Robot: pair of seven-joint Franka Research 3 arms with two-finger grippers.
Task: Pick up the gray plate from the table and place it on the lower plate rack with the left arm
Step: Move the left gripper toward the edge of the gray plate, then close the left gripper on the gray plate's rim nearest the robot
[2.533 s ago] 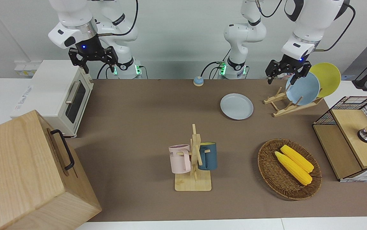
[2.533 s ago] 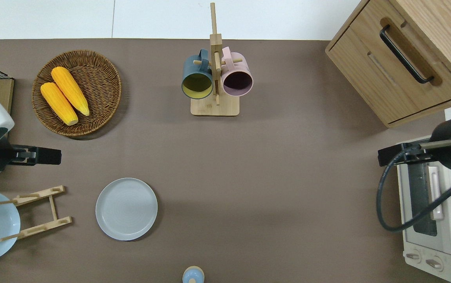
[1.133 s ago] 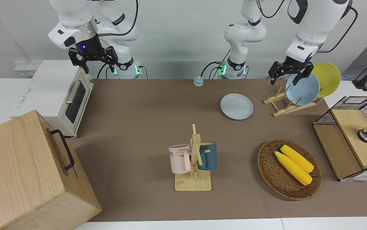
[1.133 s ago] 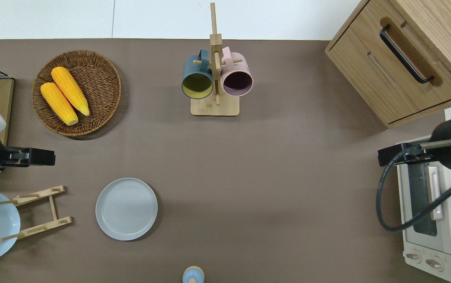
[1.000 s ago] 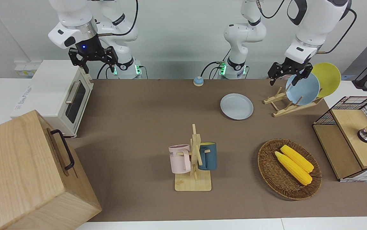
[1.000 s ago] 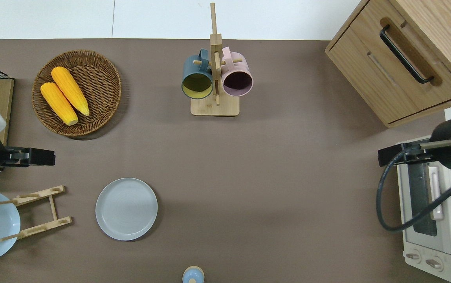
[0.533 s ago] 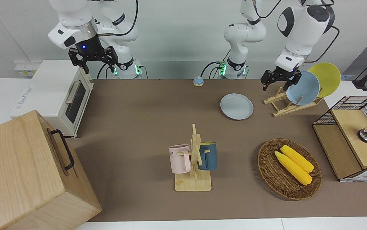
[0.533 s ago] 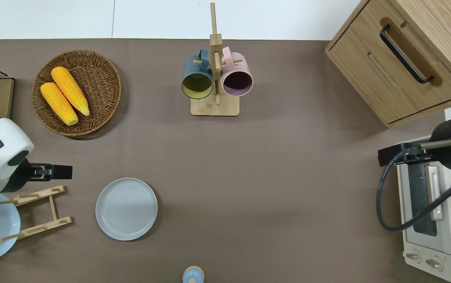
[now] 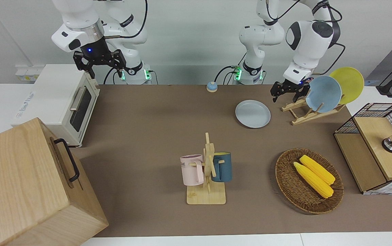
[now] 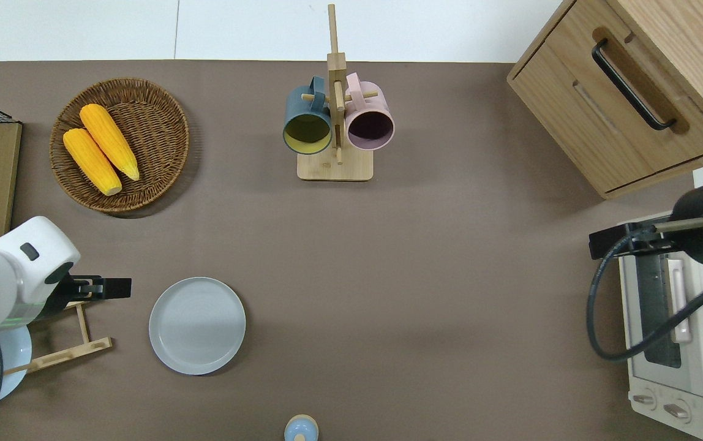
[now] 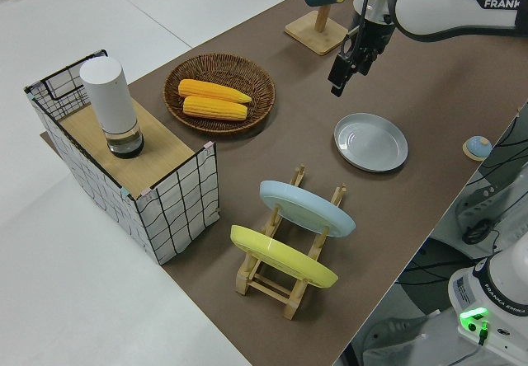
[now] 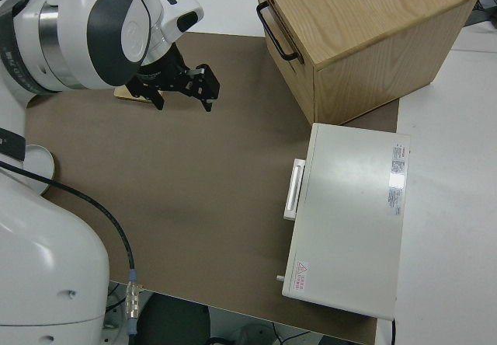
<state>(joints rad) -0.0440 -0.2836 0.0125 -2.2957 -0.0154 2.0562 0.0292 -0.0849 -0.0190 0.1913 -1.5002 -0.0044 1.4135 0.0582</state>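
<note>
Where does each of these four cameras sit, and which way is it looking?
Front: across the table, facing both arms; left gripper near the gray plate.
Overhead: straight down; left gripper over the plate rack.
Left side: raised at the left arm's end, along the table.
Right side: above the parked right gripper.
All four views share the gray plate.

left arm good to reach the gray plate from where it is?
Probably yes. The gray plate lies flat on the table with nothing on it, and the left gripper hangs open over the end of the rack beside it; nothing stands between them.
</note>
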